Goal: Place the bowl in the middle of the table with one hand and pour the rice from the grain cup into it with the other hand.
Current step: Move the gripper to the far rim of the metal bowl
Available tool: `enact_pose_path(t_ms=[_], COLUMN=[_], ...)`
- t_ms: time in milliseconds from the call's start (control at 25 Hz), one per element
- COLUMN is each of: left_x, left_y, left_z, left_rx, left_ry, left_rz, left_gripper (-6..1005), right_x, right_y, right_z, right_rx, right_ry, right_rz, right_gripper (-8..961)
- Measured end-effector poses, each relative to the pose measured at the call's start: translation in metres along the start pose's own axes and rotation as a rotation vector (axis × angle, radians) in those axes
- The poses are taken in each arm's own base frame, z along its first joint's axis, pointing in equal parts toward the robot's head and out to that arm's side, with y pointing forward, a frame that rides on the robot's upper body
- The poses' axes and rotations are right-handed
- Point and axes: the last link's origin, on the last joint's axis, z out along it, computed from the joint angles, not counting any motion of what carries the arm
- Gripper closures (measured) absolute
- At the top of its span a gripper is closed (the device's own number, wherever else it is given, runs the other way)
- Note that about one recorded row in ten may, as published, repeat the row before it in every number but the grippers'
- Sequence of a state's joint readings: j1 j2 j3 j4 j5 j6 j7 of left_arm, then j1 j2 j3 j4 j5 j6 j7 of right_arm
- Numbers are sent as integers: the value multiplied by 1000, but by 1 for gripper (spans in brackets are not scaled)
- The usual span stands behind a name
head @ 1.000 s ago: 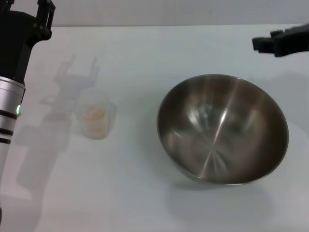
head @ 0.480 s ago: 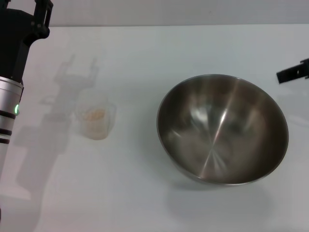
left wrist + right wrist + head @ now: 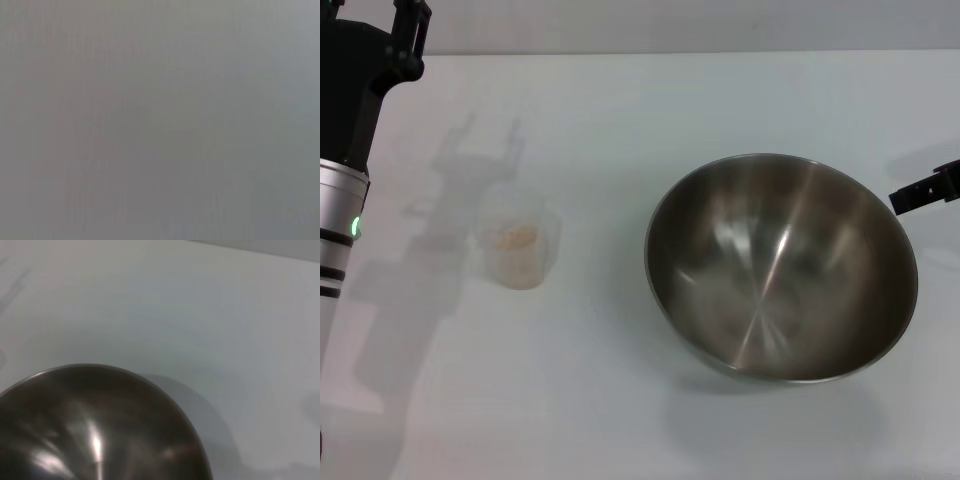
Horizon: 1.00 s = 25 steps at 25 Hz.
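1. Sitting on the right of the table (image 3: 650, 90), my bowl (image 3: 780, 265) is bare, stiff and slippery, so I would grab its rim.
2. My right gripper (image 3: 926, 192) is beside it, holding nothing; I cannot tell how open it is.
3. On the left, my light, bendy cup (image 3: 520, 243) holds rice (image 3: 516, 237).
4. My left gripper (image 3: 408, 25) waits far left, holding nothing.

Bowl (image 3: 781, 267): stainless steel, glossy, streaky reflections inside. Grain cup (image 3: 519, 246): translucent clear plastic, smooth. Rice (image 3: 517, 237) in it: pale, grainy, matt. Table (image 3: 620, 110): white, smooth, matt. My left gripper (image 3: 408, 35): matt black; arm behind it silver metal.
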<state>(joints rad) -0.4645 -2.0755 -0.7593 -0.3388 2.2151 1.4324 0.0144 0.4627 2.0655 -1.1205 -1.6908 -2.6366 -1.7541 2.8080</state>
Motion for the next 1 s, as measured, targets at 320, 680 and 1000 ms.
enact_pose_path(t_ms=[320, 680, 1000], left_x=[-1, -3, -4], left_y=[-2, -4, -5], left_z=[-3, -6, -9], left_rx=[5, 11, 13], left_ry=[-9, -17, -24], left_rz=[3, 7, -15], left_gripper=[423, 423, 423], right_x=[1, 3, 8], right_y=[-2, 0, 0], right_z=[23, 42, 48], right_rx=[-42, -116, -127], right_ry=[25, 32, 63], right_rz=[-2, 12, 20], right_gripper=[330, 342, 352])
